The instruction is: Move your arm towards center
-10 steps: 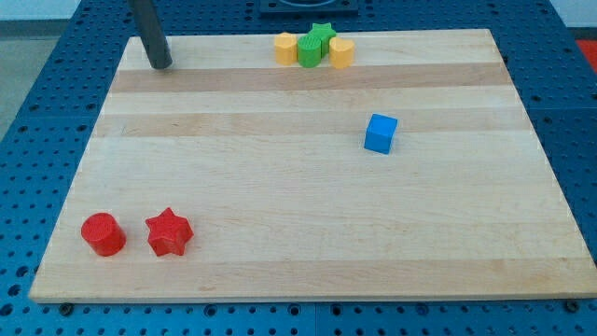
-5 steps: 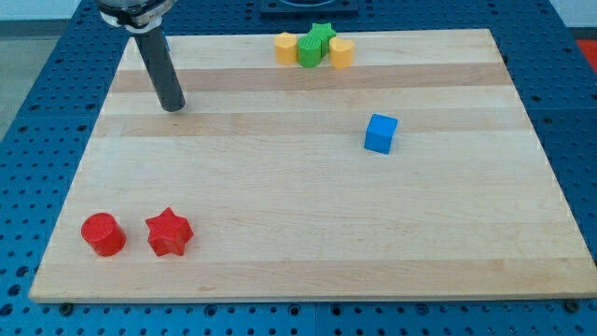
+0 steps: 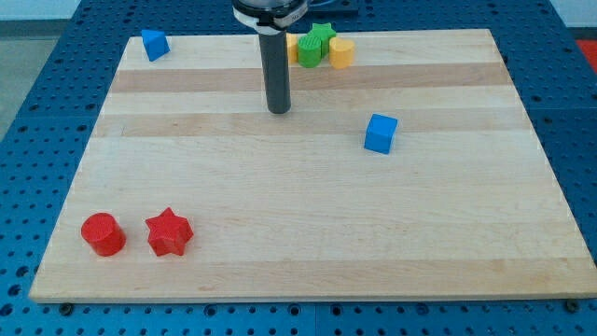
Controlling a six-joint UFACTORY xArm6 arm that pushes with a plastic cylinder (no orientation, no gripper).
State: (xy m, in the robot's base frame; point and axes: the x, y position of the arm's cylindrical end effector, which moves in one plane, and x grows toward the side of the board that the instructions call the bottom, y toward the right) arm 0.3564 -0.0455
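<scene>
My tip rests on the wooden board a little above and left of its middle. The blue cube lies to the tip's right. A second small blue block sits near the board's top left corner. At the top edge, behind the rod, stand a green star, a green block and a yellow block; another yellow block there is mostly hidden by the rod. A red cylinder and a red star sit at the bottom left.
The board lies on a blue perforated table that surrounds it on all sides.
My tip has moved from the board's top left corner to the right and down, towards the middle. This uncovered the small blue block at the top left. No block has moved.
</scene>
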